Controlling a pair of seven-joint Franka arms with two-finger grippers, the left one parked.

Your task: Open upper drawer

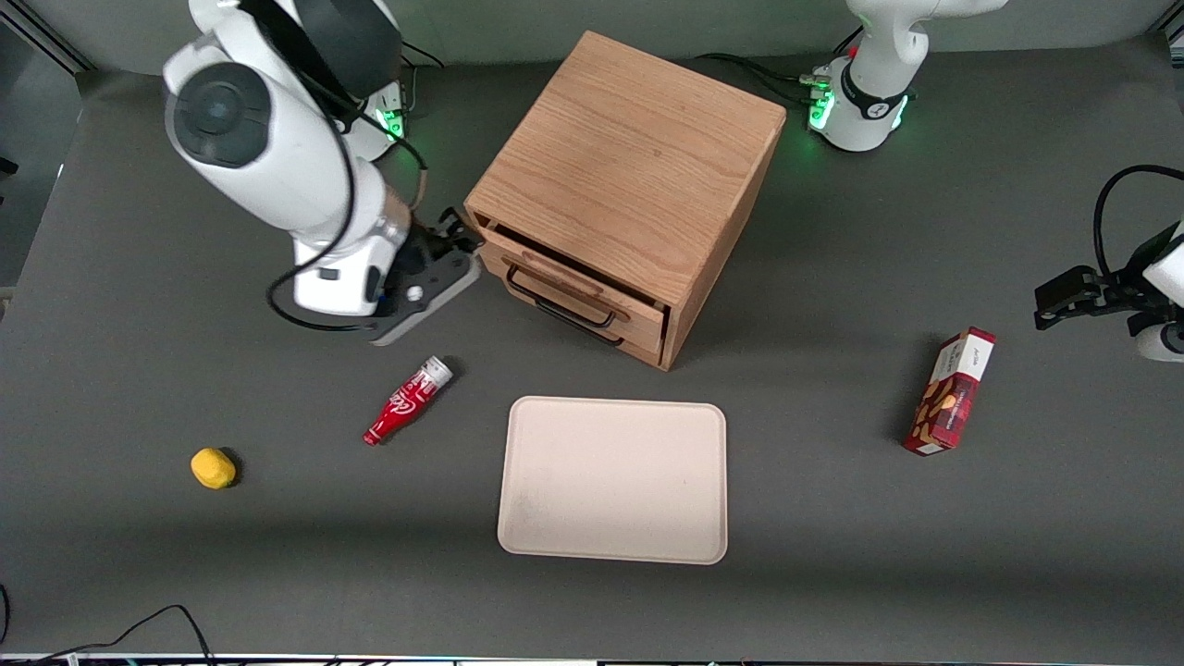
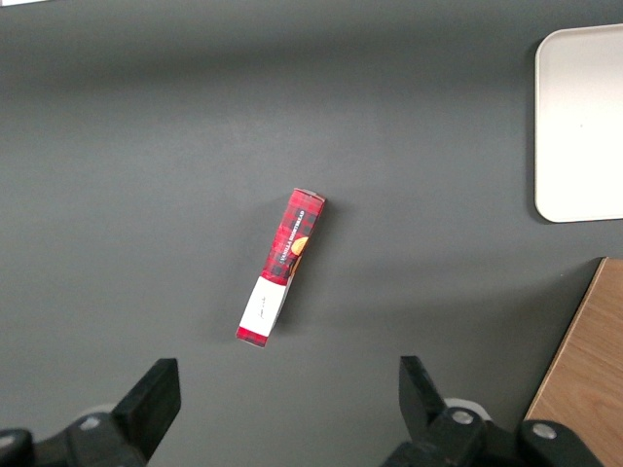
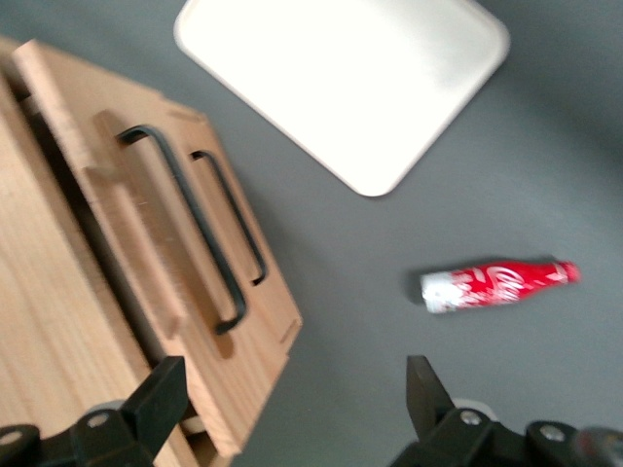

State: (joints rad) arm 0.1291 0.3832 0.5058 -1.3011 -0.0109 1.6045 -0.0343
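Observation:
The oak cabinet stands mid-table. Its upper drawer sits slightly out, with a dark gap under the cabinet top, and carries a long black wire handle. The lower drawer front is below it. My right gripper is open and empty, beside the drawer's corner at the working arm's end. In the right wrist view the gripper is spread wide. One finger overlaps the drawer fronts' edge in that view. The upper drawer, its handle and the lower handle show there.
A cream tray lies in front of the cabinet, nearer the camera. A red bottle lies just nearer the camera than my gripper, and a yellow lemon lies nearer still. A red box stands toward the parked arm's end.

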